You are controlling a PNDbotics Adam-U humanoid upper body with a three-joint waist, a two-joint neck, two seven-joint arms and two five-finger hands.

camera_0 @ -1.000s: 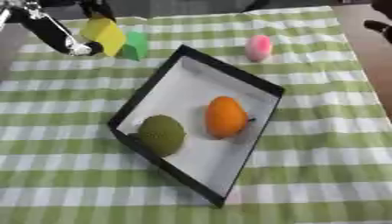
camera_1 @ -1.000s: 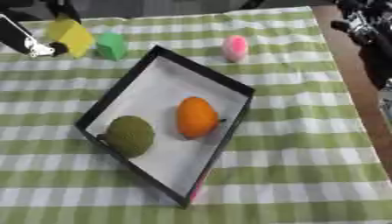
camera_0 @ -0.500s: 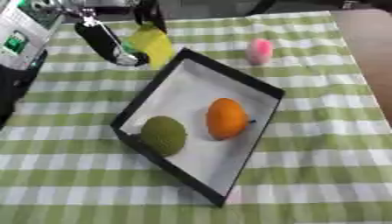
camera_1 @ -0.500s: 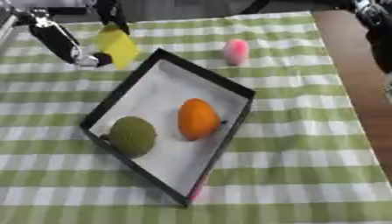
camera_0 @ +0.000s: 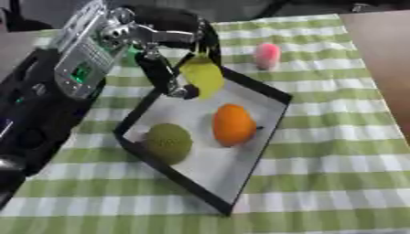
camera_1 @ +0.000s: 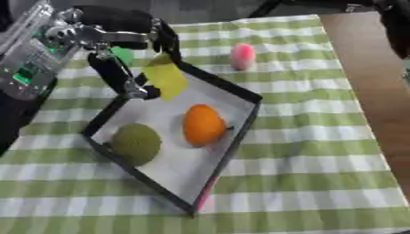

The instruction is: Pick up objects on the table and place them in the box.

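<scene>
My left hand [camera_0: 166,71] comes in from the upper left, its fingers curled round a yellow object [camera_0: 202,77]. It holds that object just above the far left corner of the black-rimmed box [camera_0: 268,91], which has a white floor. Inside the box lie an orange fruit [camera_0: 233,124] and a round green fruit [camera_0: 169,140]. A pink object [camera_0: 267,55] stands on the checked cloth beyond the box. A green block [camera_1: 122,55] peeks out behind my left arm. A dark part of my right arm [camera_1: 396,25] shows at the top right edge; its hand cannot be made out.
The green and white checked cloth [camera_0: 336,151] covers the table. A bare brown tabletop strip [camera_1: 376,91] runs along the right side. My bulky left forearm [camera_0: 48,105] covers the left part of the cloth.
My left hand has carried the yellow object rightwards from beside the green block to above the box's far left corner. The arm now fills the left of the view.
</scene>
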